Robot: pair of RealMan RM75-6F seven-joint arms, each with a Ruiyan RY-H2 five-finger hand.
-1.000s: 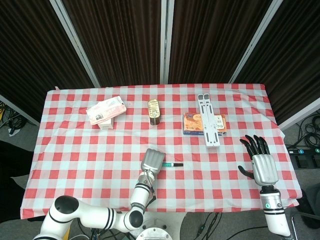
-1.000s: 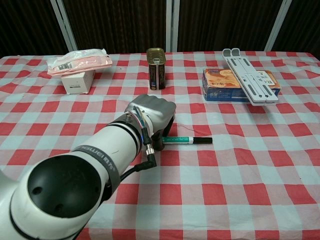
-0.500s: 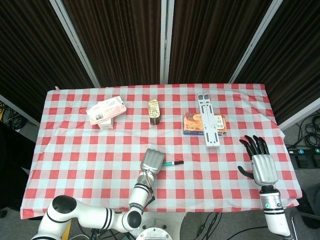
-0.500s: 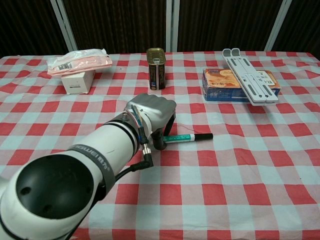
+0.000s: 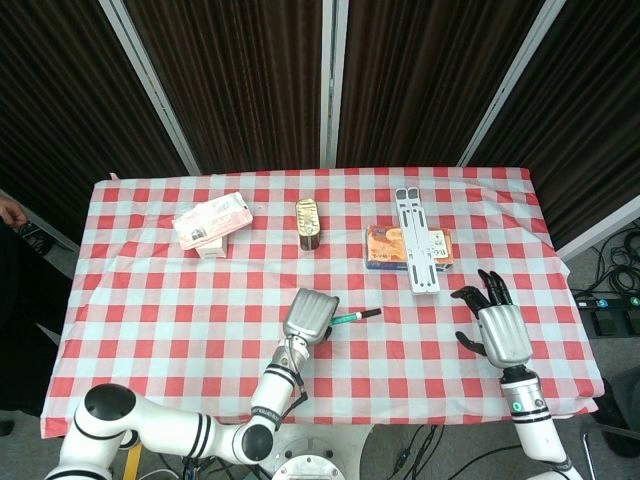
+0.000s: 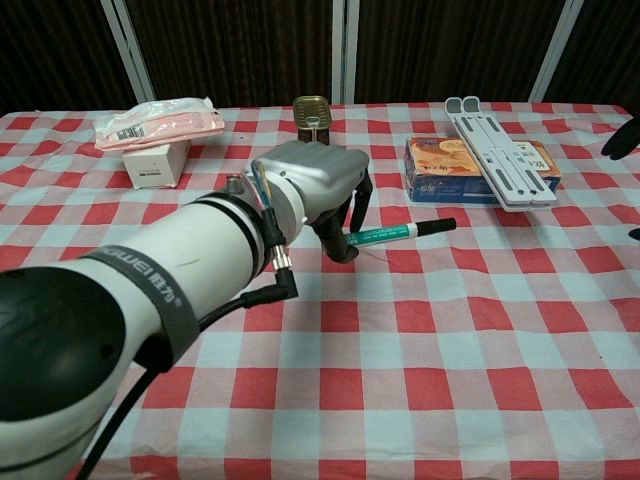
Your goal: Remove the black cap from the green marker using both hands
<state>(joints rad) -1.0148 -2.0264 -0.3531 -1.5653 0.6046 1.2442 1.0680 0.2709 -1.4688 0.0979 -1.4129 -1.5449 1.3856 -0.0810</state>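
the left hand [image 5: 309, 315] [image 6: 312, 188] gripped the marker [image 5: 352, 318] [image 6: 395, 235] near the middle of the table [image 5: 150, 290], its fingers [image 6: 338, 238] curled down around the marker's left end. the marker stuck out to the right of the hand, tilted so that its capped end rose a little off the cloth. the green barrel showed just beside the fingers, and the black cap [image 5: 370, 314] [image 6: 437, 226] sat on the far right tip, touched by nothing. the left arm reached in from the bottom left and filled much of the chest view.

the right hand [image 5: 492, 325] hovered over the right side of the table, well apart from the marker, holding nothing. its dark fingers [image 5: 487, 288] were spread and pointed away from the robot, with the thumb out to the left. in the chest view only a few dark fingertips [image 6: 624, 140] showed at the right edge.

along the far side of the table stood a tin [image 5: 308, 222] [image 6: 312, 110], partly hidden behind the left hand in the chest view. to its left a pink packet [image 5: 212, 220] [image 6: 160, 124] lay on top of a small white box [image 5: 211, 251] [image 6: 154, 163]. to the right of the tin an orange box [image 5: 385, 248] [image 6: 450, 168] lay flat, with a white folding stand [image 5: 417, 238] [image 6: 500, 150] resting across its right part.
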